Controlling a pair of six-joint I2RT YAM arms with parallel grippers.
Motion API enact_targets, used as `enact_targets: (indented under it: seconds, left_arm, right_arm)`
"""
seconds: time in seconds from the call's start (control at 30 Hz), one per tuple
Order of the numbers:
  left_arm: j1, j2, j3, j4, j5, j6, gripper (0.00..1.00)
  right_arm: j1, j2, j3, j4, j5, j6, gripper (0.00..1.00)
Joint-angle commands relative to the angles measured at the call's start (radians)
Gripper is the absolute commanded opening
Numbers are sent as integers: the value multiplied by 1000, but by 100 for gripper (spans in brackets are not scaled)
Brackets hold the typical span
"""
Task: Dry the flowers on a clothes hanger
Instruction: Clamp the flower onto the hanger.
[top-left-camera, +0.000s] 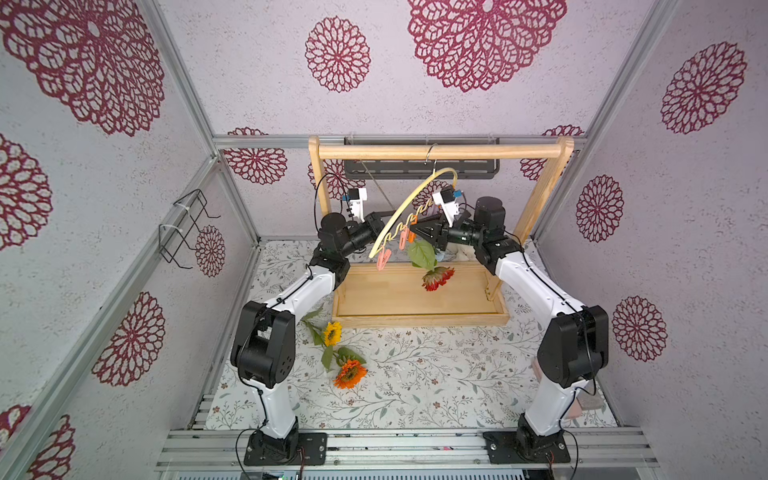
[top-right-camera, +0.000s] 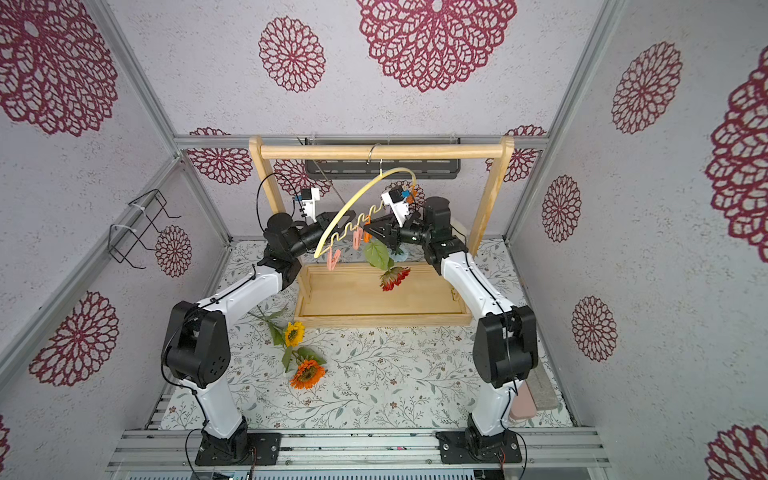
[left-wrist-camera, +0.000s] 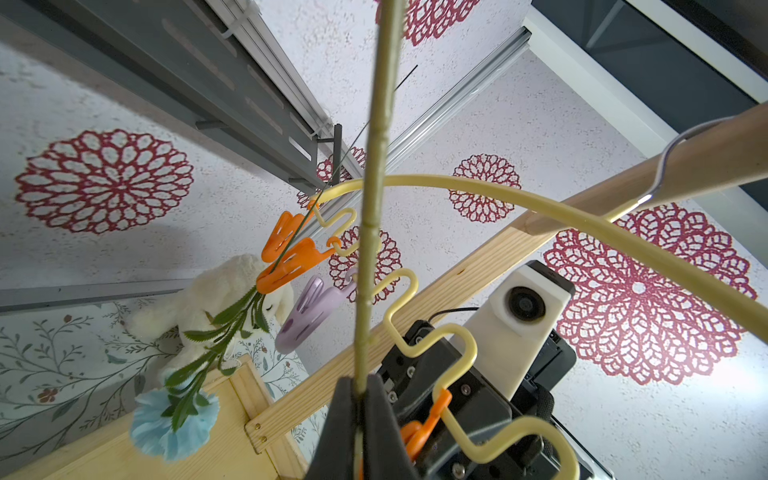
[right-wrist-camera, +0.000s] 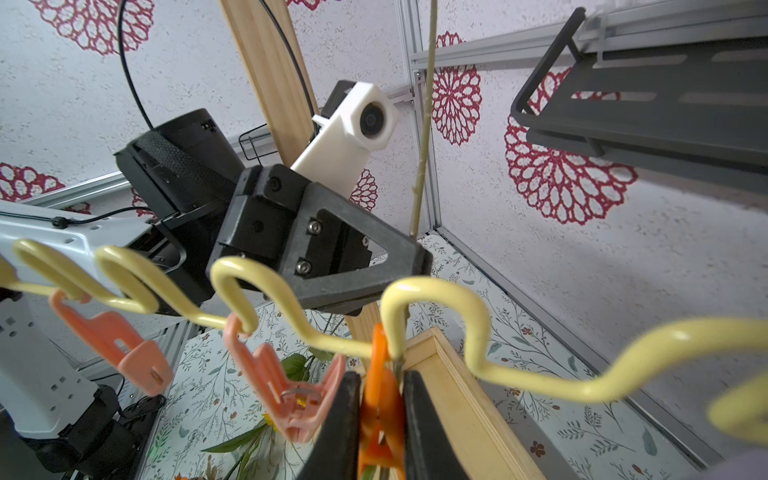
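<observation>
1. We find the left hand (left-wrist-camera: 360, 384) clamped on the red bloom's stem (left-wrist-camera: 375, 174).
2. The right hand (right-wrist-camera: 380, 386) squeezes an orange clothespin (right-wrist-camera: 380, 409) on the clothes hanger (right-wrist-camera: 478, 328).
3. The red bloom (top-left-camera: 437, 279) hangs above the wooden tray (top-left-camera: 415, 320); the sunflower (top-left-camera: 332, 332) and orange bloom (top-left-camera: 350, 373) lie on the counter (top-left-camera: 449, 374).

Light-blue carnation (top-left-camera: 443, 257) mostly hidden behind right arm (top-left-camera: 528, 282) in both top views; orange clothespin (right-wrist-camera: 380, 409) cut by picture edge.

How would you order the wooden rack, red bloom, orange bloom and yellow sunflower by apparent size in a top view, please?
1. wooden rack
2. red bloom and orange bloom, alike
3. yellow sunflower
</observation>
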Motion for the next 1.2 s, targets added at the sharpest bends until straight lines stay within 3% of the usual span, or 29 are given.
enact_targets:
  seconds: [0.0,0.17,0.33,0.53,0.87,1.0,1.17]
  left_arm:
    - [-7,7,-13,51,6,-8,0]
    - [-8,7,-16,48,6,-3,0]
    - [-7,6,-17,30,10,15,0]
    - [-6,1,-28,17,12,30,0]
    - [-11,-6,-32,14,16,32,0]
    - [-11,-3,-28,11,19,36,0]
    - [-11,-4,-28,1,18,42,0]
  right_arm:
    - [-3,-55,-7,63,13,25,16]
    - [-1,-59,-15,62,11,24,27]
    - [-2,-62,-17,63,12,24,27]
    - [-1,-64,-24,78,8,25,14]
    - [0,-62,-30,101,6,41,13]
    - [0,-64,-32,98,6,41,16]
    - [-1,-67,-34,92,3,41,31]
